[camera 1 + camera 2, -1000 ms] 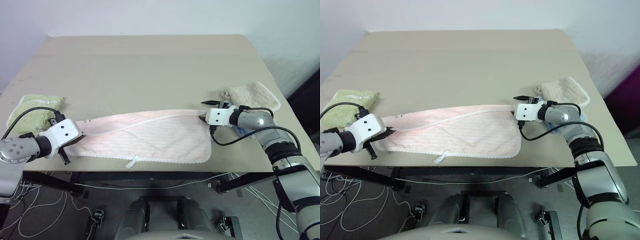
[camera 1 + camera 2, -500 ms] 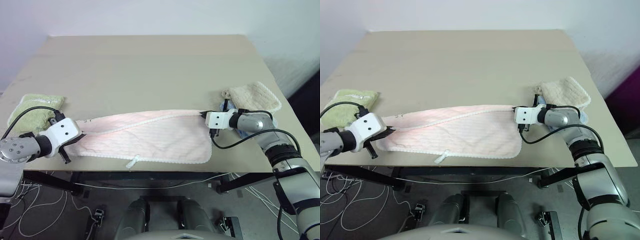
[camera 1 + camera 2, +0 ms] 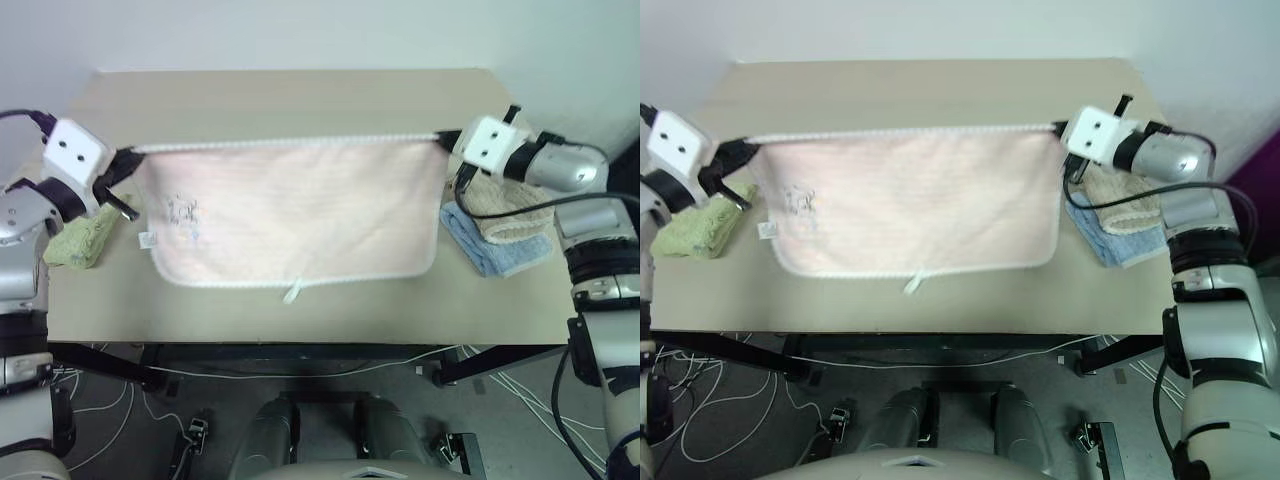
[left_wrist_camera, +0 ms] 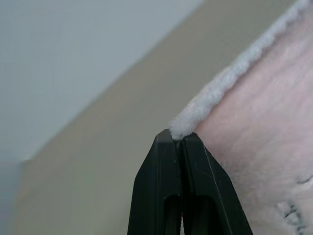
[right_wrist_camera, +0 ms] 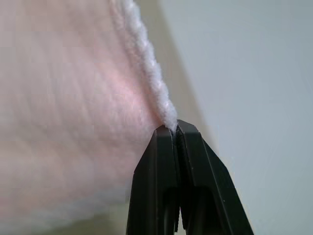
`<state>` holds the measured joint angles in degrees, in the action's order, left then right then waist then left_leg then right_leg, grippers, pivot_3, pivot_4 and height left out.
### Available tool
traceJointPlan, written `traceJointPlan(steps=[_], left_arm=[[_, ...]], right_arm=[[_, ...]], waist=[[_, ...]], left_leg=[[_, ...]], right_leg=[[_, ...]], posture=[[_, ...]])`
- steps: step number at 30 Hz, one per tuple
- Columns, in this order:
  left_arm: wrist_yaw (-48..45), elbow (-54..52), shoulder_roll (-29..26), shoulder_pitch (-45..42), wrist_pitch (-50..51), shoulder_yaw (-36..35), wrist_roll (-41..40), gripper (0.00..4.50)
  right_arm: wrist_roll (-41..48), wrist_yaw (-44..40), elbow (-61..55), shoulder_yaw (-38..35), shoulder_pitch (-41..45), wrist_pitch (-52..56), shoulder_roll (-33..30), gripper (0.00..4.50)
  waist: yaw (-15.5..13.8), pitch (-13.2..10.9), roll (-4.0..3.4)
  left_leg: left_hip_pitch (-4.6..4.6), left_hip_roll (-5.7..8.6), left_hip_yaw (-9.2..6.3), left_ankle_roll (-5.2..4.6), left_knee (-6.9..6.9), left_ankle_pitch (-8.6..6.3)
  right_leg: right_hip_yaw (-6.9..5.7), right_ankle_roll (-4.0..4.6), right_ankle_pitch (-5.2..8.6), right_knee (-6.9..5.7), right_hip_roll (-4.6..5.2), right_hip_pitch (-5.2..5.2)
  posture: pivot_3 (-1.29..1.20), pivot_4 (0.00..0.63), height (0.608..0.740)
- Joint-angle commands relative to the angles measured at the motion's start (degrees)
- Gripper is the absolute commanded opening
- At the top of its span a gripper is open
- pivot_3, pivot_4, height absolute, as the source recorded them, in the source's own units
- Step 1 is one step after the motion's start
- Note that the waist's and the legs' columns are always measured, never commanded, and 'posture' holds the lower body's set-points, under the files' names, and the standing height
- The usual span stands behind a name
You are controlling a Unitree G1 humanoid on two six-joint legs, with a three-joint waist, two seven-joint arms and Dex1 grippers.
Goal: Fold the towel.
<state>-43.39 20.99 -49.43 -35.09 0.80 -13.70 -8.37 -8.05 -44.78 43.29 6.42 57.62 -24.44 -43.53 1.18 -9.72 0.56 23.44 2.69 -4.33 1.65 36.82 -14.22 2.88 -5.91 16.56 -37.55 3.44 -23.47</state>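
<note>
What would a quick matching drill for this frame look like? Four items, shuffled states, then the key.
Items
1. pink towel
2. green towel
3. blue towel
4. beige towel

States
A. lies on the table under another folded towel
B. hangs stretched between both grippers
C. sits on top of a folded towel
D. lies folded by the table's left edge

Pairs: 1-B, 2-D, 3-A, 4-C

The left gripper and right gripper each pinch a top corner.

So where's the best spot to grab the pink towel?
Probably its two top corners, from the outer sides, as now: the left gripper and right gripper pinch the white trim, so the towel hangs flat and spread.
</note>
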Motion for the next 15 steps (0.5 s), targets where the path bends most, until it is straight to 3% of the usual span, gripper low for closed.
traceJointPlan(steps=[1,5,8,11,15], left_arm=[[2.01,8.08,-1.25,-8.13,-4.32,-0.10,1.55,0.00],[1.60,13.06,-2.74,-13.69,-7.42,0.32,1.94,0.00],[-0.88,10.98,-4.75,-13.31,-7.27,-1.74,-0.47,0.00],[-5.27,5.50,-6.40,-7.65,-7.13,-4.14,-4.13,0.00],[-14.02,-7.26,-8.16,6.97,-3.75,-10.39,-12.60,0.00]], right_arm=[[1.78,-1.09,4.19,-2.80,6.41,-0.83,-2.10,0.03],[4.24,-4.22,5.10,-4.31,10.17,-0.23,-3.68,0.03],[8.79,-9.50,1.01,-6.67,8.40,2.77,-5.90,0.03],[13.87,-14.99,-6.83,-8.54,2.68,7.66,-7.75,0.03],[23.55,-22.26,-23.51,-11.85,-10.80,19.83,-11.20,0.03]], waist=[[0.00,0.00,0.00],[0.01,0.00,0.00],[0.01,-0.02,0.00],[0.01,-0.02,0.00],[0.01,-0.02,-0.04]], left_leg=[[0.03,0.00,0.00,0.00,0.03,0.00],[0.06,0.02,0.00,-0.01,0.06,0.00],[0.10,0.02,0.00,-0.01,0.07,0.00],[0.15,0.01,-0.01,-0.02,0.08,-0.01],[0.12,-0.05,0.01,-0.06,0.10,-0.04]], right_leg=[[0.00,0.00,0.00,-0.01,0.00,-0.01],[0.00,-0.01,0.00,-0.01,0.01,-0.02],[0.00,-0.01,0.00,-0.02,0.01,-0.04],[0.01,-0.01,0.00,-0.03,0.04,-0.07],[0.06,-0.01,0.00,-0.05,0.11,-0.06]], posture=[[0.00,0.150,0.740],[0.00,0.150,0.740],[0.00,0.150,0.740],[0.00,0.150,0.740],[0.00,0.150,0.740]])
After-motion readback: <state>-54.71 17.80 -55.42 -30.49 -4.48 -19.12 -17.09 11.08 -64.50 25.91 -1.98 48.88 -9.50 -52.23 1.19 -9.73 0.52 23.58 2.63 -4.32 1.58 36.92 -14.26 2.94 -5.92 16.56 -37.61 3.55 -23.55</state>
